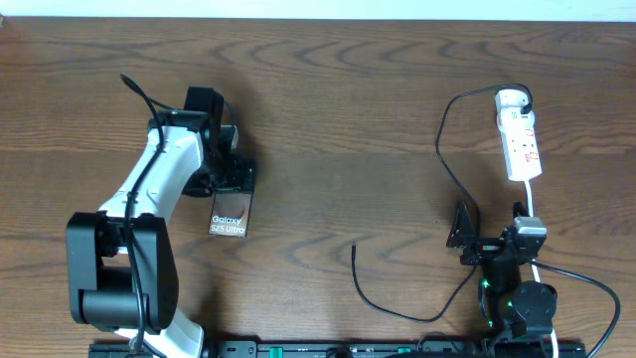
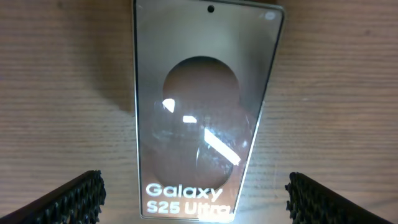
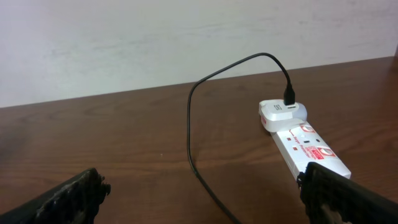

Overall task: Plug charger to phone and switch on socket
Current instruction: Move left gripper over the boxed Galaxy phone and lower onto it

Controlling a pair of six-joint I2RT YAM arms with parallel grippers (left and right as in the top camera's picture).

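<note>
Under left claw (image 1: 232, 179), phone (image 1: 231, 214) lies w/ long axis near-far, lettering end nearest.

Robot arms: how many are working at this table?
2. The left arm stretches out over the phone; the right arm sits folded at the near edge, close to the white power strip. None seems hidden.

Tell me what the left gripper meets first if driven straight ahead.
The phone, lying flat squarely ahead of the open left gripper; how far off is unclear.
</note>
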